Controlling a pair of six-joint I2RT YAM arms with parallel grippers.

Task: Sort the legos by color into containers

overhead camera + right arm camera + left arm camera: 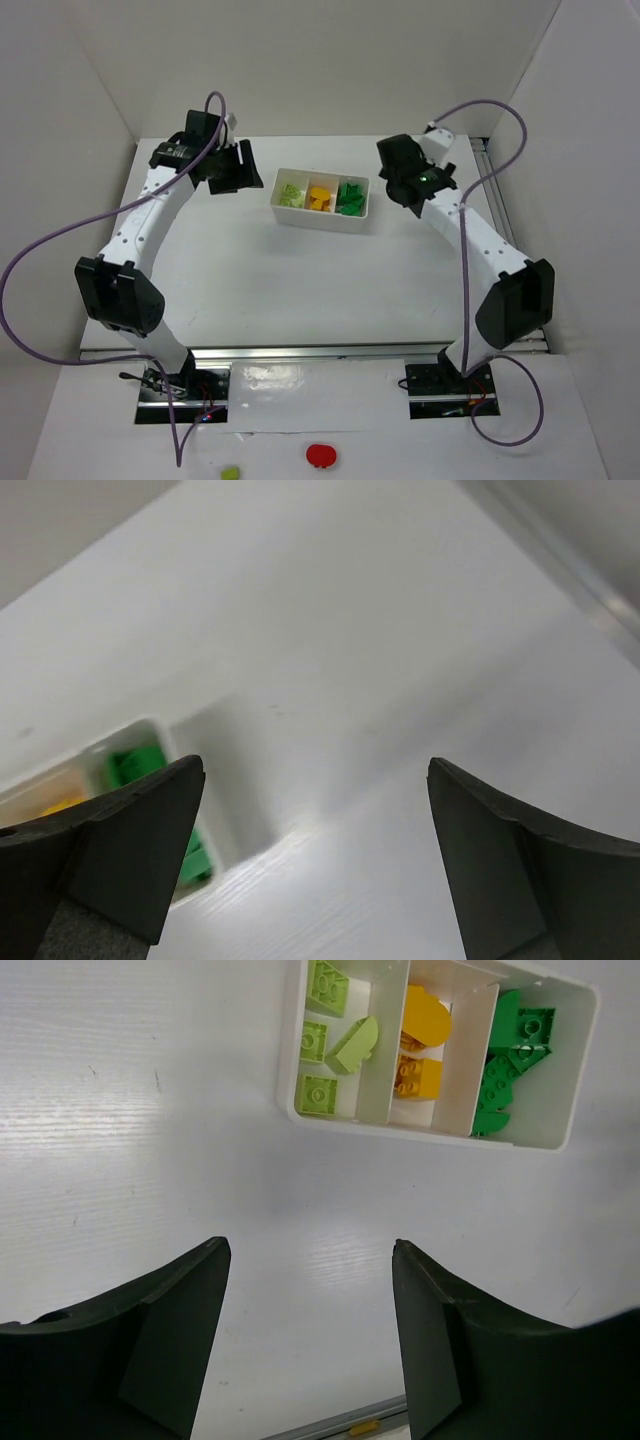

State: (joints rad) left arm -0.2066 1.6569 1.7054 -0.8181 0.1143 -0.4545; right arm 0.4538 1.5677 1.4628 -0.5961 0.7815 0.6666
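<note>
Right pincer [315, 780]: jaws wide apart, empty, above the worktop [400, 630]. Tray [225, 780] corner, lower left, holds green legos [135, 763].

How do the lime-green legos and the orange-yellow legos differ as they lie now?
The lime-green legos occupy an end compartment of the white tray; the orange-yellow legos occupy the middle one. Four lime-green legos show, against two orange-yellow legos. Shared: both sets lie inside the tray, each with one rounded piece.

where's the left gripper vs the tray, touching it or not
Apart. The left wrist view shows a strip of bare table between the open left gripper and the near wall of the tray.
</note>
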